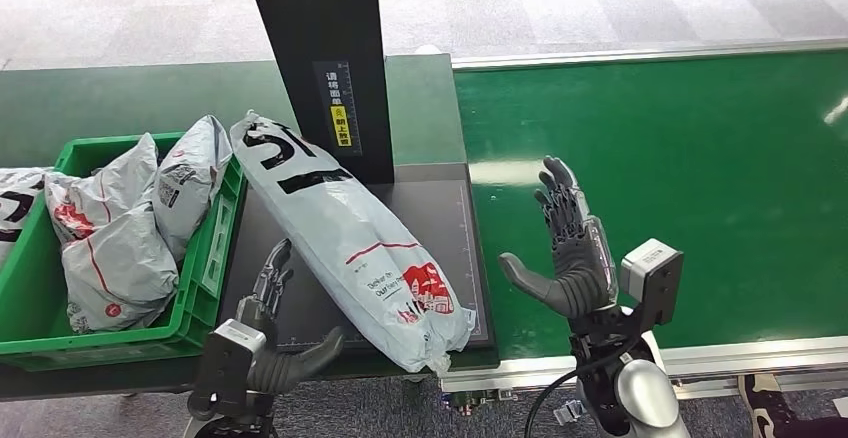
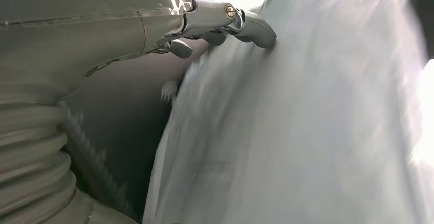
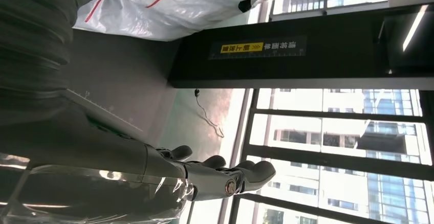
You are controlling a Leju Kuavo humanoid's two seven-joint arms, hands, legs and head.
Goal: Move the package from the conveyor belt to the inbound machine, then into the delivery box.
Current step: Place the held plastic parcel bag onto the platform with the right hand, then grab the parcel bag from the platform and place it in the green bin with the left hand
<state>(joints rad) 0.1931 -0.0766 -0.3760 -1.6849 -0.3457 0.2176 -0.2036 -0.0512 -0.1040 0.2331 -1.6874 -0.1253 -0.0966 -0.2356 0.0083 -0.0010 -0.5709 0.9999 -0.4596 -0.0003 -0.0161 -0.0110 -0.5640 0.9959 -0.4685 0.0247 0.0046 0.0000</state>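
A long grey plastic package (image 1: 350,238) with black letters and a red mark lies slanted across the dark plate of the inbound machine (image 1: 440,208), its far end leaning on the green box's rim. My left hand (image 1: 268,328) is beside its near left edge, fingers stretched along it; in the left wrist view the fingertips (image 2: 256,29) touch the grey package (image 2: 317,121). My right hand (image 1: 570,248) hovers open over the green conveyor belt (image 1: 680,178), right of the machine, holding nothing. The right wrist view shows that hand (image 3: 204,175) and the package (image 3: 174,1) beyond it.
The green delivery box (image 1: 210,258) stands left of the machine and holds several grey packages (image 1: 120,228). The machine's black upright column (image 1: 320,58) rises behind the plate. The belt's metal frame (image 1: 740,358) runs along the front.
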